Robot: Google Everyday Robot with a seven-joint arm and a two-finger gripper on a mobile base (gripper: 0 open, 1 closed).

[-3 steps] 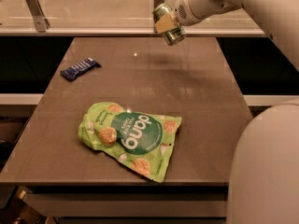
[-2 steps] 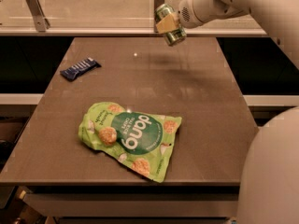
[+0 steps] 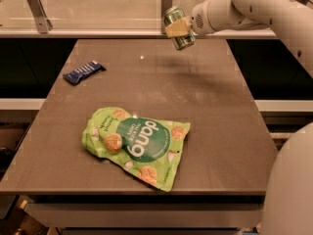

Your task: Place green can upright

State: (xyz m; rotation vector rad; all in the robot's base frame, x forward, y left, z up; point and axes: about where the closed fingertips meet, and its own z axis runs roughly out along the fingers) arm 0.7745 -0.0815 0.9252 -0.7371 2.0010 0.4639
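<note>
The small shiny green can (image 3: 178,27) hangs in the air above the far edge of the brown table (image 3: 205,106), right of the middle. It stands nearly upright, leaning a little, its top end toward the upper left. My gripper (image 3: 179,28) is shut on the can around its middle, with a tan finger pad (image 3: 177,29) across its front. The white arm reaches in from the upper right.
A large flat green "dang" snack pouch (image 3: 136,145) lies near the table's front, left of the middle. A dark blue snack bar (image 3: 83,72) lies at the far left. A glass rail with metal posts (image 3: 167,6) runs behind the table. The robot's white body (image 3: 288,190) fills the lower right.
The can and gripper have stayed at about the same place above the table's far edge; the can has turned slightly more upright. The pouch and bar have not moved.
</note>
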